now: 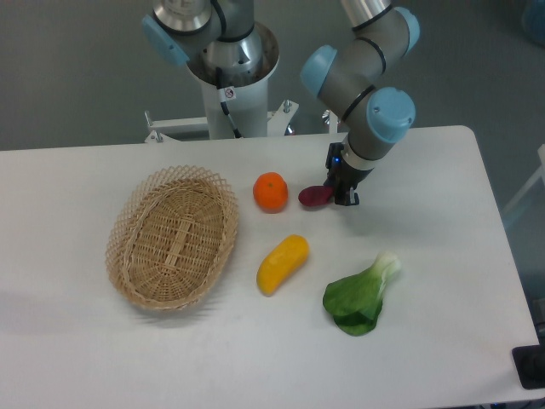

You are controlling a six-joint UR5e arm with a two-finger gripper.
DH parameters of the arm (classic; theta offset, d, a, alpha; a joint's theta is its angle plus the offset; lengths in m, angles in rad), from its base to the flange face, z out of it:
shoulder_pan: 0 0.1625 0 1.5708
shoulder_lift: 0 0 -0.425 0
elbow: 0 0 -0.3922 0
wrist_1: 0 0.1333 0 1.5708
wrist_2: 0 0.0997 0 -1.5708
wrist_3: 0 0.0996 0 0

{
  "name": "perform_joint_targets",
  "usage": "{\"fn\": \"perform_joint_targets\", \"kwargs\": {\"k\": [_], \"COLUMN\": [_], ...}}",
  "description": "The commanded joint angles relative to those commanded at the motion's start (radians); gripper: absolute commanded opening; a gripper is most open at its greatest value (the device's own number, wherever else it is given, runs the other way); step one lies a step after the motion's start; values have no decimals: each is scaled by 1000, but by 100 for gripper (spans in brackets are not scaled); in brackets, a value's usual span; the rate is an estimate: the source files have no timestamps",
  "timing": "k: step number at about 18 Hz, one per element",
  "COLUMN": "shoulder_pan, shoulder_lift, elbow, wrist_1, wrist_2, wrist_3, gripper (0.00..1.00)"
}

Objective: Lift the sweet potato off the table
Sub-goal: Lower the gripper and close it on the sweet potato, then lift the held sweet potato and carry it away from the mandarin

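Observation:
The sweet potato (314, 197) is a small dark reddish-purple tuber just right of the round orange fruit (271, 192) on the white table (443, 256). My gripper (343, 196) points down at the tuber's right end, and its dark fingers cover that end. The fingers look closed on it, and the tuber's free left end points toward the orange. I cannot tell whether the tuber still touches the tabletop.
A yellow-orange oblong vegetable (283, 263) lies in front of the orange. A green leafy bok choy (359, 296) lies to the front right. A woven wicker basket (173, 236) stands on the left. The robot base (230, 68) rises behind the table's far edge.

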Motion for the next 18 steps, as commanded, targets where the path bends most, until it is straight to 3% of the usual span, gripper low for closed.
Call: {"fn": "perform_joint_targets", "kwargs": {"k": [9, 18], "shoulder_pan": [-11, -14], "shoulder_lift": [3, -46], "elbow": [120, 281], "wrist_1": [14, 12], "wrist_2": [2, 17], "wrist_3": [-90, -231], "gripper": [37, 35]}}
